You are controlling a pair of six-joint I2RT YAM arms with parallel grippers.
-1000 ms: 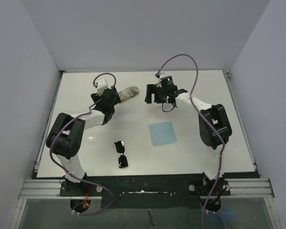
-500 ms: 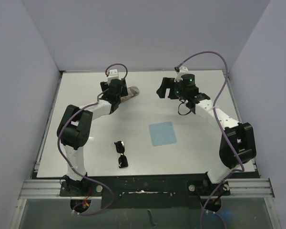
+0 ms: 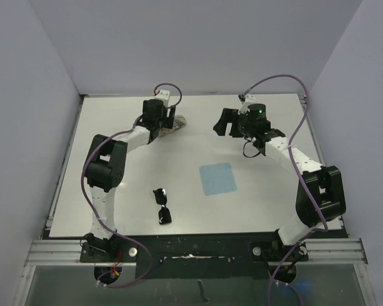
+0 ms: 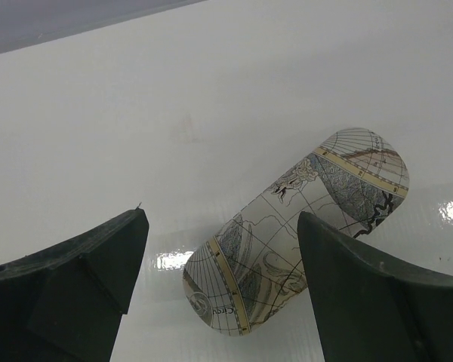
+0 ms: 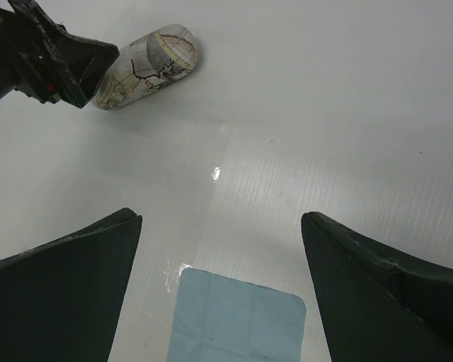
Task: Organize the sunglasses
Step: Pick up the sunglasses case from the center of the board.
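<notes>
Table (image 3: 115,159) was a white, glossy sheet. Glare spots showed in both wrist views, and faint ribbing in the right wrist one. Plain pale grey walls (image 3: 198,44) closed it in at the back, left and right. An aluminium rail (image 3: 191,250) ran along the near edge, with the arm bases bolted there. Purple cables looped off both arms.

Sunglasses (image 3: 161,205) lay flat on the table near the front edge, left of centre, lenses lined up front to back. Nothing touched them and they were well apart from both grippers. Couldn't tell whether the arms were folded.

Light blue cloth (image 3: 217,178) lay flat just right of the sunglasses and a bit further back, not touching them. Its rounded corners showed at the bottom of the right wrist view (image 5: 238,317).

Patterned case (image 4: 294,226) lay on its side at the back of the table, left of centre, closed, with a map-style print.

Left gripper (image 4: 220,219) was over the case with its fingers spread wide and the case lying between them in the wrist view. The right finger overlapped the case edge in that view, but I couldn't tell if there was contact.

Right gripper (image 5: 219,217) was also spread wide and holding nothing. It hung above bare table at back centre-right, tilted toward the case (image 5: 147,64) and the left gripper (image 5: 45,60).
</notes>
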